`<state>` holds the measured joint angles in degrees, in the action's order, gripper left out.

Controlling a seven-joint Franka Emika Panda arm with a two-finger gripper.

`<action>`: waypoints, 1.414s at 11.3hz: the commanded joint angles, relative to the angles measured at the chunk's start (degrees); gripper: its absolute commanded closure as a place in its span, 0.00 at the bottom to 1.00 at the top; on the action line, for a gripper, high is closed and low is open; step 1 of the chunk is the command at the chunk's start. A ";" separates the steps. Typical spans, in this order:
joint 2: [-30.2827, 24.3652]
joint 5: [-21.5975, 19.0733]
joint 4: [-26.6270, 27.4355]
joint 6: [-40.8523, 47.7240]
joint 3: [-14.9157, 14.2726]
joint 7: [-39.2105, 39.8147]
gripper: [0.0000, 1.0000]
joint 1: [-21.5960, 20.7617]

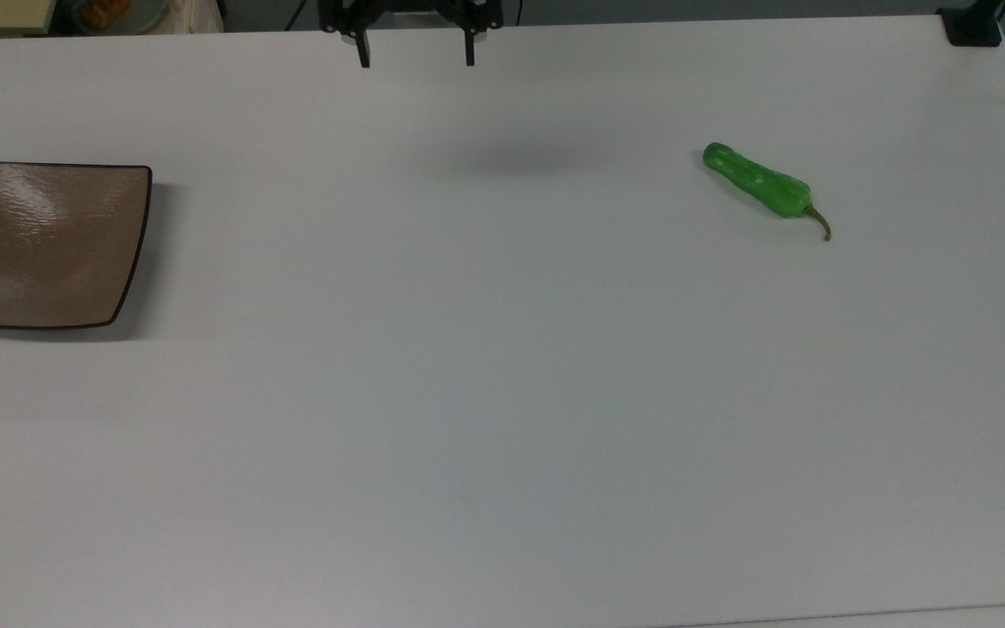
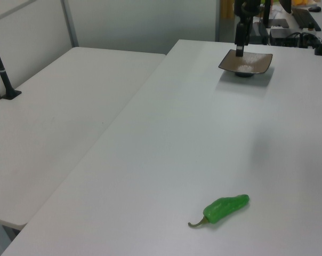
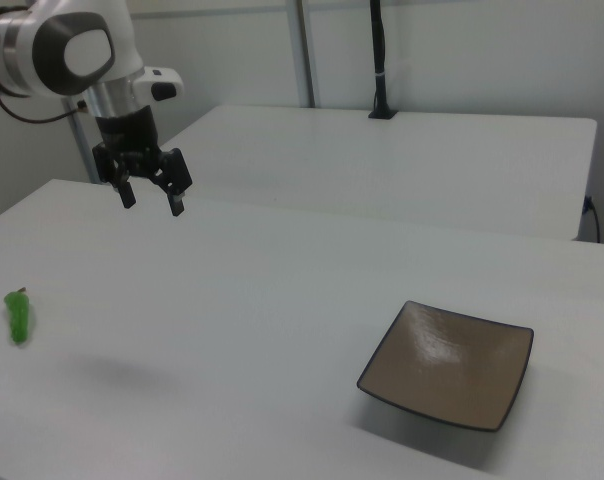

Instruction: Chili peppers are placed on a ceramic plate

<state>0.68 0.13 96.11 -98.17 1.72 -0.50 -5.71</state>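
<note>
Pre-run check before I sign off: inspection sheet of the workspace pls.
Surface: white table, bare apart from the job's things.
Job's things: green chili pepper lying at the top view's right; brown square plate at the top view's left, nothing on it.
Clutter: nothing seen.
Gripper: gripper open, raised above the table, holding nothing.
Cables: nothing seen on the table.
Surroundings: second white table alongside; black post on it.

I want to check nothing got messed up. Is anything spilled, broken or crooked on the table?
Nothing stands out. The green pepper lies whole on the white table, far from the brown plate, which sits flat and holds nothing. The gripper hangs open above the table, touching neither.
</note>
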 commanded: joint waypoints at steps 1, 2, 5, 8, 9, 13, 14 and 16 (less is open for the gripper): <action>-0.60 0.14 4.43 -6.76 1.17 -0.20 0.00 -1.67; 0.27 -0.30 4.17 -7.30 1.44 -0.20 0.00 -1.76; 0.81 -3.37 4.70 -10.29 6.08 -0.20 0.00 -1.67; 2.83 -3.55 5.04 -14.32 12.06 -0.11 0.00 -2.98; 2.92 -3.56 5.92 -14.77 12.25 0.50 0.00 -4.64; 7.73 -4.96 6.80 -17.31 13.22 0.68 0.00 -13.16; 9.32 -4.96 7.68 -19.84 13.22 0.68 0.00 -14.66; 12.74 -4.53 9.00 -24.69 15.14 1.90 0.00 -15.47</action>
<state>10.31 -3.96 103.48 -117.94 15.34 -0.63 -20.54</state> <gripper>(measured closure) 0.000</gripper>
